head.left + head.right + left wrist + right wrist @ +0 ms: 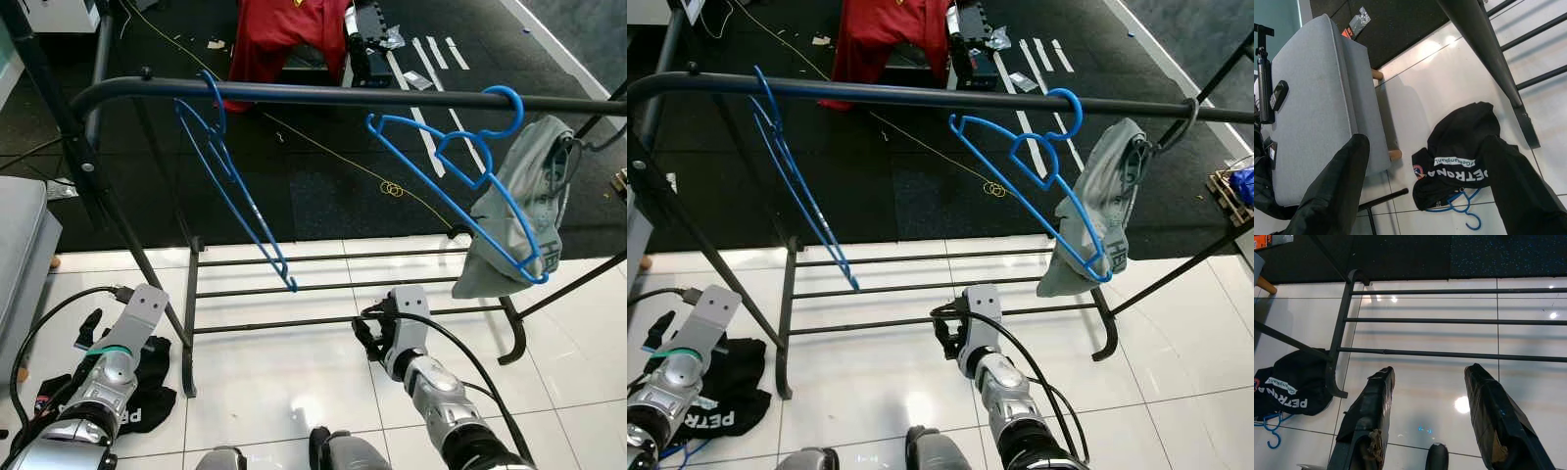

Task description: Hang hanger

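Two blue hangers [453,166] on rail [323,95]

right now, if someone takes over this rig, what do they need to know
Left hand: open, empty, low over the floor beside the black garment.
Right hand: open, empty, low before the rack's bottom bars.
Things: two blue hangers on the rail: a bare one towards the left, another bare one on the right, beside a grey garment on a dark hanger. A third blue hanger lies on the floor, partly under the black garment by the grey seat.
Done: two hangers are up.
Left: probably pick up the floor hanger and hook it on the rail.
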`<state>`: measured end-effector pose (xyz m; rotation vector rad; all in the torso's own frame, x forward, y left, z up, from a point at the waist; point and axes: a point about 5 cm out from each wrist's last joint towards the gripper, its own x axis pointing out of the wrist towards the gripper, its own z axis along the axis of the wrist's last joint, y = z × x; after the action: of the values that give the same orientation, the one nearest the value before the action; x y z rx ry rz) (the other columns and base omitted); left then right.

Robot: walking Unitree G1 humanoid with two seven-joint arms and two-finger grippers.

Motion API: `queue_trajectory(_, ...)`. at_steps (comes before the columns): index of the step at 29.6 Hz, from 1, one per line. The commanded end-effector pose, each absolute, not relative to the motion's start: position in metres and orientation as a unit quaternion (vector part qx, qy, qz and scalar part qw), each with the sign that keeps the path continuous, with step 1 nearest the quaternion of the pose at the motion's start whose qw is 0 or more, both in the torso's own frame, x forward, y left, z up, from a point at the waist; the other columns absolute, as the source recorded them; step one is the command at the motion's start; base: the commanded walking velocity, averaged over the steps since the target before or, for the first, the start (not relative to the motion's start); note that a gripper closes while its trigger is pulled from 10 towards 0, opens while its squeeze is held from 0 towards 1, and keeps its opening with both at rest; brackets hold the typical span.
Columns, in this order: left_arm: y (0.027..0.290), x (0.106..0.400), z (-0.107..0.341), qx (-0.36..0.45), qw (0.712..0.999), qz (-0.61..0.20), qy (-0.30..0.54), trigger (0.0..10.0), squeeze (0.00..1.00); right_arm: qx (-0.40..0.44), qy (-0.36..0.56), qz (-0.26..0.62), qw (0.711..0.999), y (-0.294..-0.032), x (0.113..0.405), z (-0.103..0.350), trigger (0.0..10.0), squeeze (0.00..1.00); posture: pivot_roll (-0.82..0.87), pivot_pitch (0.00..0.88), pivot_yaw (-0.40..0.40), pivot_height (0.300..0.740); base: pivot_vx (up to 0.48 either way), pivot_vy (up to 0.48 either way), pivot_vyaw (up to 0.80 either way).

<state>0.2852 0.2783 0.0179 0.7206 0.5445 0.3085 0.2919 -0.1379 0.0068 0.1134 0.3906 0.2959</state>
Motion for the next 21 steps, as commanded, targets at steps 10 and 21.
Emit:
queue_trajectory(10,0.2812,0.2770,0.0105,0.349,0.883,0.145,0.280,10.0,0.00,0.059,0.204,0.131,0.968,-0.1467,0.2843,-0.0004,10.0,0.00,-0.02,0.125,-0.026,0.740,0.000,0.000,0.00)
queue_trajectory(21,0.2823,0.2775,0.0114,0.349,0.883,0.145,0.280,10.0,0.00,0.065,0.202,0.134,0.968,-0.1416,0.2868,0.0012,10.0,0.00,0.00,0.125,-0.034,0.740,0.000,0.000,0.00)
